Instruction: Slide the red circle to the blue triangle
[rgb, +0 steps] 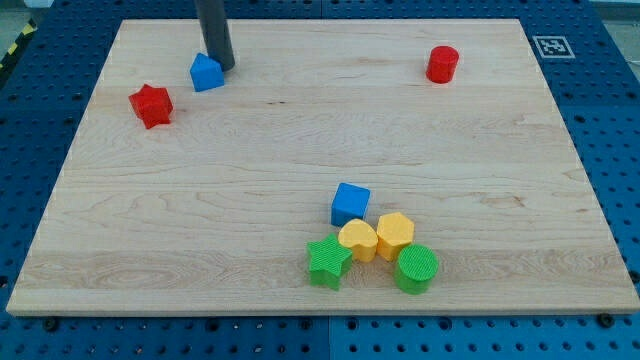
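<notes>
The red circle (442, 64) stands near the view's top right of the wooden board. The blue triangle (206, 72) sits near the view's top left. My tip (224, 66) is at the blue triangle's right side, touching or almost touching it, and far to the left of the red circle.
A red star (151, 105) lies left of and below the blue triangle. A cluster sits at the view's bottom centre: blue cube (350, 203), yellow heart (358, 240), yellow hexagon (395, 234), green star (328, 261), green circle (416, 268). A marker tag (552, 46) lies off the board's top right corner.
</notes>
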